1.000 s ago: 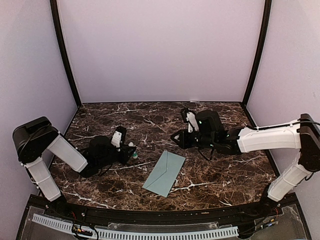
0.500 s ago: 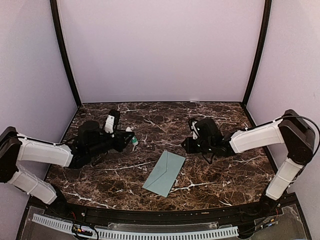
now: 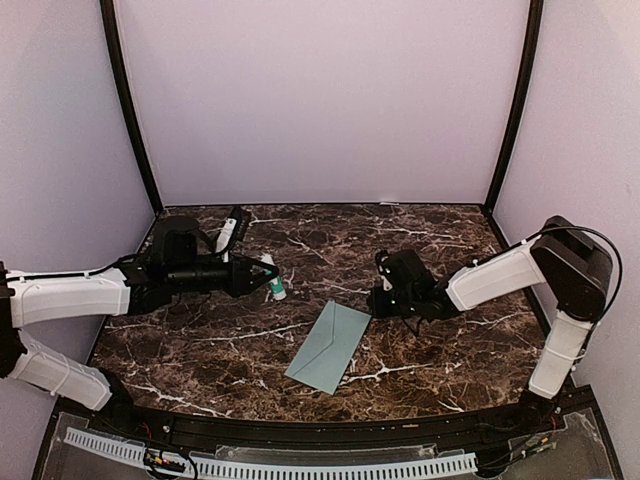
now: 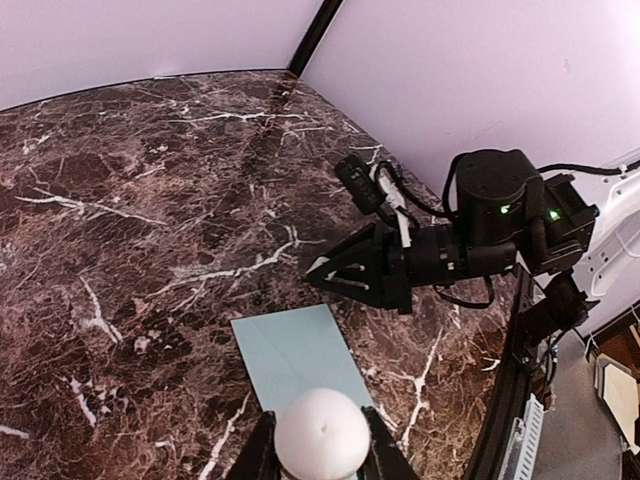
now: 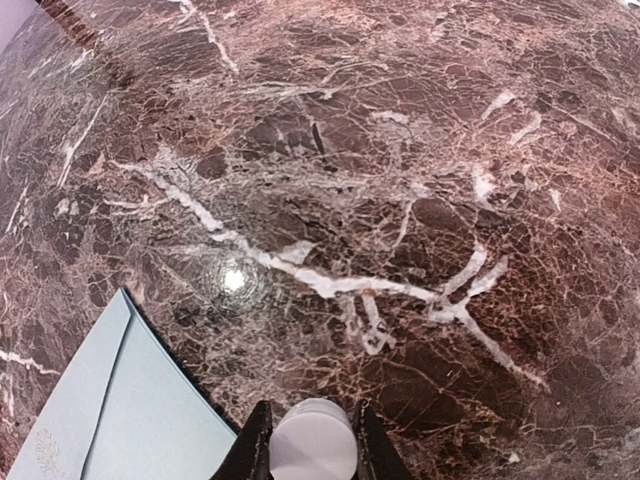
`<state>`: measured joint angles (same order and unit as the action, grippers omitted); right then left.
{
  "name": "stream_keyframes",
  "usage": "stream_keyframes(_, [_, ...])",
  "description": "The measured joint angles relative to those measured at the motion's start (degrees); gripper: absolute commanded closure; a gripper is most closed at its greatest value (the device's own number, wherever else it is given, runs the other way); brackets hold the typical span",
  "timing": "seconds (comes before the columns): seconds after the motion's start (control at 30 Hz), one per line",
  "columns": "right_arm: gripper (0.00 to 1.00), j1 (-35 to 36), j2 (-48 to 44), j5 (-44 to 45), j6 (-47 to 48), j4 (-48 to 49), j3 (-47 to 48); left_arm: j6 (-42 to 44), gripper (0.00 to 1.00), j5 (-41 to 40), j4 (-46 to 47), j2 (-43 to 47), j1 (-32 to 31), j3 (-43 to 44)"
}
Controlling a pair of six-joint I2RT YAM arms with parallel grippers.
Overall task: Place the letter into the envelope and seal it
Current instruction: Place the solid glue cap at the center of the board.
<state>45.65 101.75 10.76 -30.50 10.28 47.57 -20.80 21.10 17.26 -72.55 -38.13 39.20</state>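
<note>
The left gripper (image 3: 268,279) is clamped on a small white-and-teal tube (image 3: 275,287), its fingers (image 4: 262,455) pressed against either side; the left wrist view shows the tube's rounded white end filling the gap between them. It reaches in from the left, held above the marble table (image 3: 200,350) with its tip aimed toward the other arm. The right gripper (image 3: 376,297) faces it from the opposite side, and its jaws are likewise closed on a white round-topped piece (image 5: 313,441), seen from the right wrist camera as a pale disc between the two dark fingers (image 5: 255,450). The two tips are apart, with bare marble between them. The envelope (image 3: 330,346) lies flat on the table, on the near side of both grippers and roughly between them, set at a slant. Its far corner comes just beside and below the right gripper's tip, and from the left gripper it sits a little ahead of and below the fingers. A fold line runs along its visible face.
</note>
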Motion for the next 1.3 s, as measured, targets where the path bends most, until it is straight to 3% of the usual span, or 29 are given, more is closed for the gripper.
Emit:
stream_keyframes(0.23, [0.63,-0.6,1.1,0.2,-0.6,0.5,-0.2,-0.5,0.94,4.2,-3.3,2.4,0.0,2.6])
stream_keyframes(0.5, [0.36,-0.9,1.1,0.2,-1.0,1.7,-0.6,-0.4,0.95,6.1,-7.3,4.0,0.8,5.9])
stream_keyframes(0.63, [0.33,-0.9,-2.3,1.6,0.3,-0.7,-1.3,-0.5,0.96,8.3,-8.0,4.9,1.0,7.5])
stream_keyframes(0.8, [0.33,-1.0,-16.0,1.1,3.7,-4.0,-1.5,-0.3,0.97,13.0,-7.8,6.5,1.1,9.9])
stream_keyframes(0.9, [0.33,-1.0,-25.2,-4.0,6.5,-3.2,-1.2,-0.2,0.97,17.8,-6.2,7.1,1.2,10.9])
stream_keyframes(1.03, [0.34,-0.5,-31.7,-17.9,9.0,0.8,0.1,-0.5,0.97,25.0,-3.1,6.7,1.1,11.8])
stream_keyframes(1.3, [0.38,6.7,-26.1,-40.9,10.3,4.7,7.0,-0.5,0.99,33.6,1.6,2.9,0.2,16.8])
